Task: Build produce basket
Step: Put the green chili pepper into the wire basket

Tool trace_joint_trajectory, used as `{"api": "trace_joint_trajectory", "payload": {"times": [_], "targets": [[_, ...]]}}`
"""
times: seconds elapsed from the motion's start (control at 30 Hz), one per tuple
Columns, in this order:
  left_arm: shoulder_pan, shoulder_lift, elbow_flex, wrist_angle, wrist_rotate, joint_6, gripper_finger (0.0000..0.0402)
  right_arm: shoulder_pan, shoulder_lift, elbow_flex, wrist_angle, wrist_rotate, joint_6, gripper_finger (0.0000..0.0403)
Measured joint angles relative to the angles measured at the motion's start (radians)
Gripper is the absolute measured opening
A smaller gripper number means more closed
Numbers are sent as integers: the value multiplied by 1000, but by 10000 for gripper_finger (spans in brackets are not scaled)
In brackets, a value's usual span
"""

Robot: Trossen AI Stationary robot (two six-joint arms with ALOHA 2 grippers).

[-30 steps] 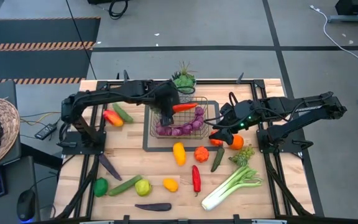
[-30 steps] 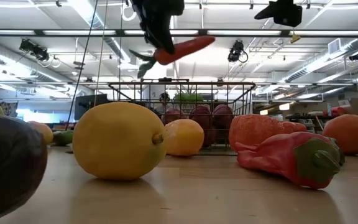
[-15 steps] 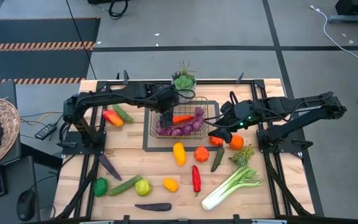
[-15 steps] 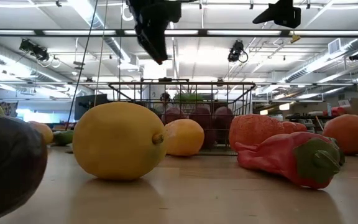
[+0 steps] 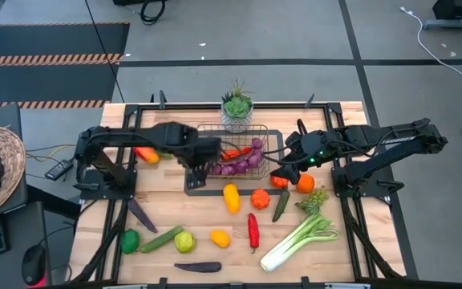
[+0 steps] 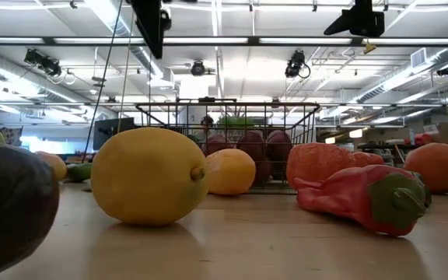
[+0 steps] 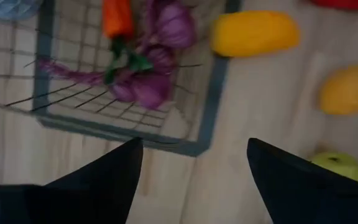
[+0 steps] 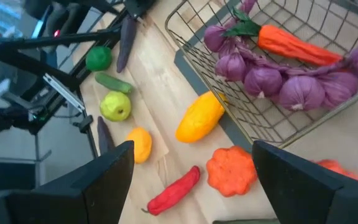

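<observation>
Carrot (image 5: 235,152) is now lying in basket (image 5: 271,138) on the onions (image 5: 243,163); left hand (image 5: 203,152), open and empty, is retreating toward half past seven. Right hand (image 5: 277,172) is waiting open.

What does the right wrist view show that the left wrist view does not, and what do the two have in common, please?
Only the right wrist view shows the small orange pumpkin, a green cucumber, a round green fruit and a dark purple eggplant on the table.

Only the left wrist view shows the near corner of the basket's dark base frame from directly above.

Both show the wire basket holding the purple onions and the orange carrot, plus the long yellow fruit and the green apple outside it.
</observation>
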Motion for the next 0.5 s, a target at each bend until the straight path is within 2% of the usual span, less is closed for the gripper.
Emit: {"api": "trace_joint_trajectory", "payload": {"times": [0.1,0.27,0.5], "targets": [[-39,-50,-19,41,1,-36,293,0,0,0,-21,-4,-11,329],[-82,-169,-143,220,-2,-132,293,17,16,0,-148,-13,110,328],[-130,-347,-427,423,-17,-325,293,117,117,0,-303,-62,441,323]]}}
